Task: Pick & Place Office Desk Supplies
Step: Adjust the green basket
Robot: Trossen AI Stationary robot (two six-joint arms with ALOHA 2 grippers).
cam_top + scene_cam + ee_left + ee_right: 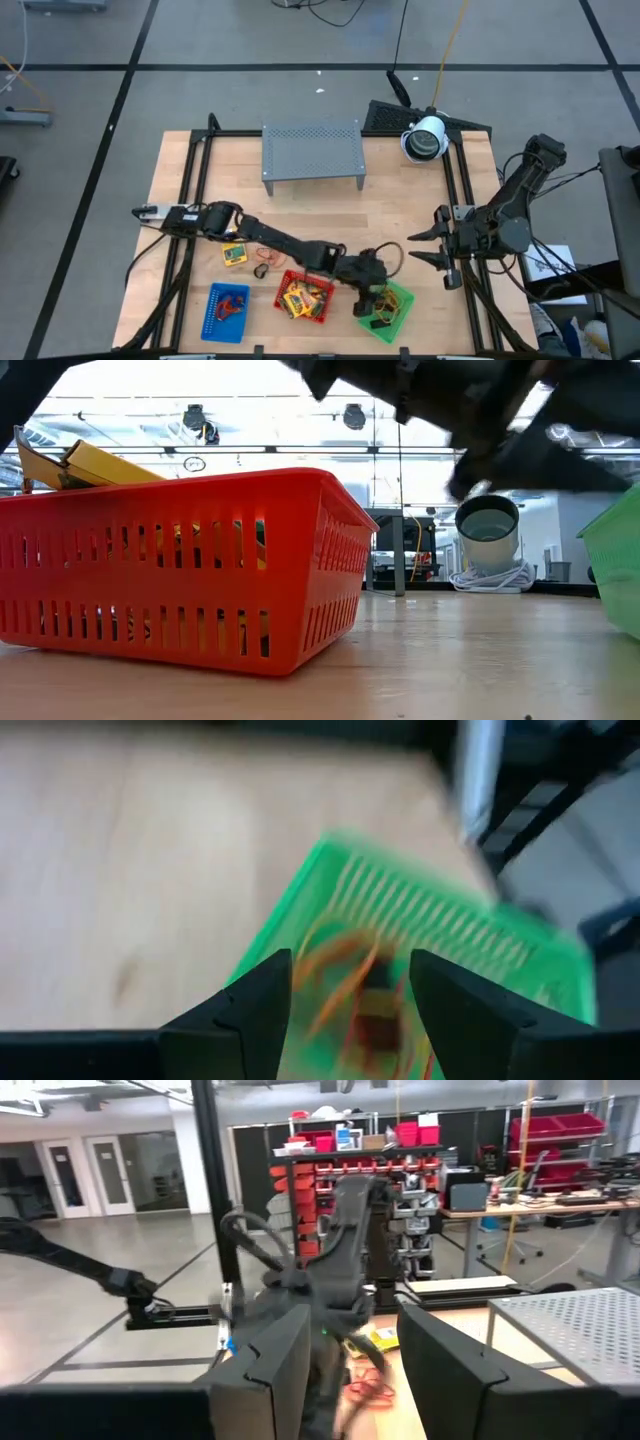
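The setting is a robotics laboratory or workshop. A wooden table (300,215) on a black metal frame (455,190) stands on a grey floor marked with dark lines (130,85), with cables (400,40) trailing across it. Beyond the table, shelving holds red storage bins (350,1175), and a workbench (530,1205) carries equipment. Glazed double doors (85,1175) and overhead ceiling fixtures (200,422) indicate a large open industrial hall.

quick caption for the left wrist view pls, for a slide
Left gripper open above the green mesh tray, orange rubber-band loops lying inside.
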